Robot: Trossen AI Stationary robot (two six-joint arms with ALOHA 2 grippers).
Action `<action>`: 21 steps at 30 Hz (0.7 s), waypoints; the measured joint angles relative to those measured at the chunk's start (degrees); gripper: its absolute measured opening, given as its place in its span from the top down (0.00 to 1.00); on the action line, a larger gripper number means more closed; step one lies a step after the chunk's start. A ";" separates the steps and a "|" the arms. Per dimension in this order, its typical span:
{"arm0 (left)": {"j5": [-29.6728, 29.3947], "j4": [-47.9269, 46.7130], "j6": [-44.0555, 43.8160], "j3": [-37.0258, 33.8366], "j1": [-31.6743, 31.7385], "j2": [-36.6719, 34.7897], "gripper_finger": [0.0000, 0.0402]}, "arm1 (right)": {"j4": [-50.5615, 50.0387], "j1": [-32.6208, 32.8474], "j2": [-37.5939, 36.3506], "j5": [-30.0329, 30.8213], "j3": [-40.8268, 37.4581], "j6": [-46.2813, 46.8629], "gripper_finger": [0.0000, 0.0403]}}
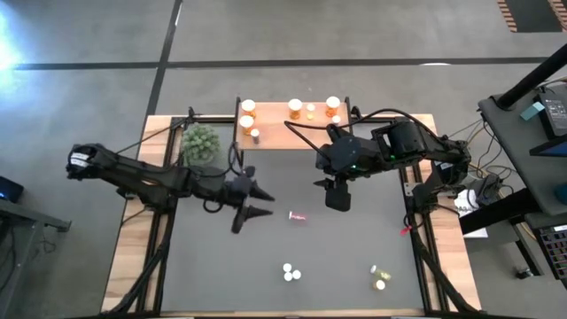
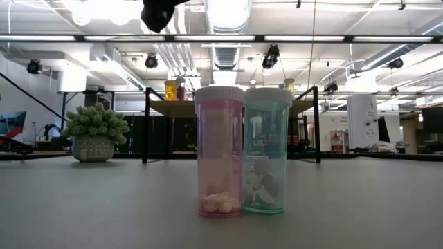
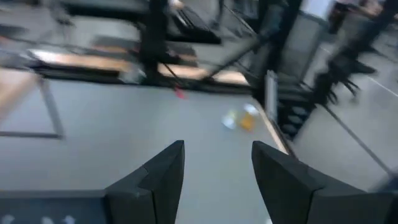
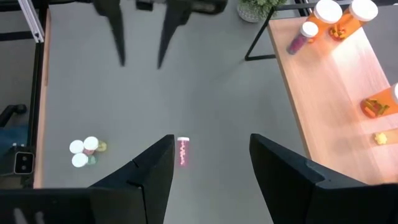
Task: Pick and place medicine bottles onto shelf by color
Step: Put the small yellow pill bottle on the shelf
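While the pink bottle [image 4: 182, 152] lies toppled mid-mat below my empty, parted right gripper [image 4: 211, 163], I judge it light and slick. I'd pinch across its body. Left gripper [image 1: 257, 201] moves open nearby.

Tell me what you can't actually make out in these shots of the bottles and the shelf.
- High view: the bottles on the shelf are too small to read colours beyond orange.
- Low view: the pink bottle and teal bottle block the mat behind them.
- Left wrist view: motion blur; the bottles by the mat edge can't be counted.
- Right wrist view: the frame edge cuts off the shelf's far end.
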 joint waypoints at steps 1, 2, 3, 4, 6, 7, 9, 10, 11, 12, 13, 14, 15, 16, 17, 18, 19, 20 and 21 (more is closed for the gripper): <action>0.97 -0.14 0.00 -0.01 -0.12 0.48 0.57 | 0.00 -0.01 -0.02 0.00 0.00 0.00 0.51; 1.28 -0.05 0.12 -0.01 -0.15 0.99 0.57 | 0.00 0.02 -0.02 -0.02 0.00 0.01 0.51; 1.26 -0.05 0.92 -0.01 -0.11 1.42 0.57 | 0.00 -0.01 -0.02 -0.01 0.00 0.01 0.51; 1.26 0.13 2.45 -0.01 -0.10 1.97 0.57 | 0.00 -0.01 -0.02 0.01 0.00 0.00 0.51; 1.34 0.17 7.30 -0.01 -0.05 3.09 0.57 | 0.00 -0.01 -0.02 -0.01 0.00 0.00 0.51; 1.64 0.18 10.31 -0.01 -0.07 3.82 0.57 | 0.00 0.02 -0.02 0.00 0.00 0.02 0.51; 1.81 0.59 16.10 -0.01 -0.11 5.07 0.57 | 0.00 0.00 -0.02 -0.01 0.00 0.02 0.51; 1.86 0.52 18.57 -0.01 -0.11 5.39 0.57 | 0.00 0.00 -0.01 0.00 0.00 0.01 0.51; 1.88 0.62 20.42 -0.01 -0.11 5.76 0.57 | 0.00 -0.01 -0.01 0.01 0.00 0.01 0.51; 1.86 1.00 21.79 -0.01 -0.11 6.08 0.57 | 0.00 0.00 -0.01 -0.01 0.00 0.00 0.51; 1.86 1.04 22.73 -0.01 -0.11 6.25 0.57 | 0.00 -0.01 -0.02 -0.02 0.00 0.02 0.51; 1.86 0.91 23.81 -0.01 -0.11 6.39 0.57 | 0.00 0.01 -0.02 0.01 0.00 0.00 0.51; 1.86 1.12 24.91 -0.01 -0.09 6.51 0.57 | 0.01 0.00 -0.01 -0.01 0.00 0.00 0.51; 1.88 1.25 26.09 -0.01 -0.09 6.55 0.57 | 0.00 -0.01 -0.02 0.01 0.00 0.02 0.51; 1.88 1.23 27.75 -0.01 -0.09 6.58 0.57 | 0.00 0.00 -0.02 0.00 0.00 0.01 0.51; 1.91 1.19 29.27 -0.01 -0.09 6.58 0.57 | 0.00 0.01 -0.02 -0.01 0.00 0.00 0.51; 2.20 1.15 30.88 -0.01 -0.11 6.59 0.57 | 0.00 0.02 -0.02 0.00 0.00 0.00 0.51; 2.74 1.14 32.58 -0.01 -0.11 6.59 0.57 | 0.00 0.01 -0.02 0.00 0.00 0.01 0.51; 3.34 1.15 34.06 -0.01 -0.11 6.60 0.57 | 0.01 0.01 -0.02 0.00 0.00 0.01 0.51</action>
